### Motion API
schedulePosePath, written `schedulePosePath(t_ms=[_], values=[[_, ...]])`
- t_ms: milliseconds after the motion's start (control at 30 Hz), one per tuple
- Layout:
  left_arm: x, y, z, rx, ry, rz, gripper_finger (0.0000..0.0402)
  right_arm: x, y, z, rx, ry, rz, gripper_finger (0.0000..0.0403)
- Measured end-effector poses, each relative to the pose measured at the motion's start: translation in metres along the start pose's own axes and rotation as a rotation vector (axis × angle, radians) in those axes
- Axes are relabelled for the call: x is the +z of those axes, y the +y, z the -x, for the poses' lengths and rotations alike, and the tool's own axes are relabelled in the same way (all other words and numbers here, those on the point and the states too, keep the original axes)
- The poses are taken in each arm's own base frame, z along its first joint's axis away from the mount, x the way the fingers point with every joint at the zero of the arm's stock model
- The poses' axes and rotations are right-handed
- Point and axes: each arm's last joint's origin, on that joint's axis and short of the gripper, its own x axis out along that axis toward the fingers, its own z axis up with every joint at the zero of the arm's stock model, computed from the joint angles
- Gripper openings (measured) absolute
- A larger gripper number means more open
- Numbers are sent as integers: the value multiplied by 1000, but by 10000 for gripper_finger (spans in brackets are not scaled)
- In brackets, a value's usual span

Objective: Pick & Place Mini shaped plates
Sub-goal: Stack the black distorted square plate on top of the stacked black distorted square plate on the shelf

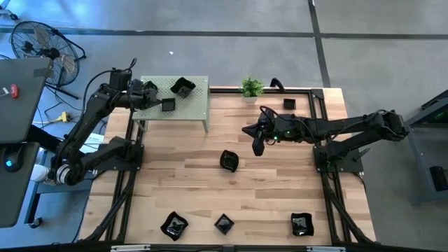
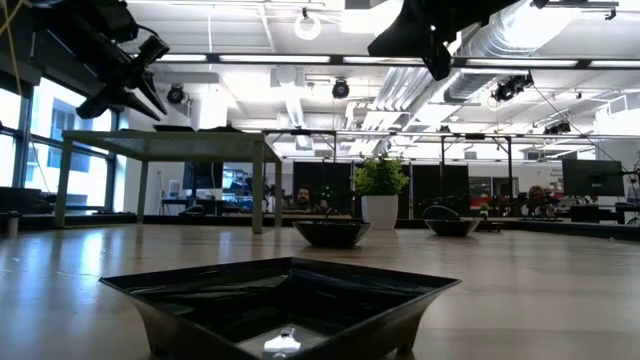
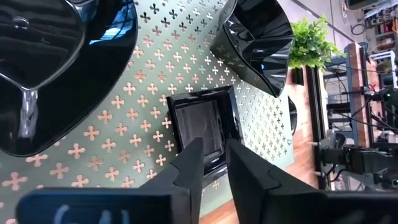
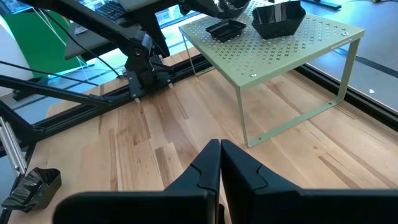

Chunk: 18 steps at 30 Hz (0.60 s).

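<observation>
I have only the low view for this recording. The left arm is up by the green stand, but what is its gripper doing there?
Observer: The left gripper is over the stand. Its fingers are a little apart at the rim of a square plate that lies on the stand.
Operator: Anything else on that stand?
Observer: Two more plates: a wavy plate and a third plate partly out of frame.
Operator: And the right gripper?
Observer: The right gripper is shut and empty, above bare wood beside the stand.
</observation>
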Motion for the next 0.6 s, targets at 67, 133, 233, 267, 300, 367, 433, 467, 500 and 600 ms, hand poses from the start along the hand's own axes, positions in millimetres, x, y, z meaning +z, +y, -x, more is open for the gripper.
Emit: schedulePosePath(t_ms=[67, 133, 233, 267, 300, 367, 433, 467, 500, 600], values=[[0, 0, 0, -1, -2, -2, 72, 0, 0, 0, 0, 0, 0, 8], [0, -1, 2, -3, -6, -12, 73, 0, 0, 0, 0, 0, -2, 7], [2, -9, 12, -18, -46, -94, 71, 0, 0, 0, 0, 0, -2, 7], [3, -13, 16, -25, -66, -130, 67, 0, 0, 0, 0, 0, -3, 7], [3, -16, 21, -32, -86, -163, 61, 0, 0, 0, 0, 0, -3, 7], [1, -22, 31, -39, -126, -212, 43, 0, 0, 0, 3, 1, -2, 6], [-3, -25, 41, -49, -170, -242, 21, -1, 0, 1, 9, 12, -1, 3], [-6, -26, 45, -51, -188, -256, 11, -1, 0, 2, 14, 21, 0, 2], [-10, -27, 49, -54, -207, -279, 6, -1, 0, 3, 15, 29, -2, 2], [-23, -28, 63, -51, -266, -353, 7, -2, -2, 8, 9, 55, -27, 3]])
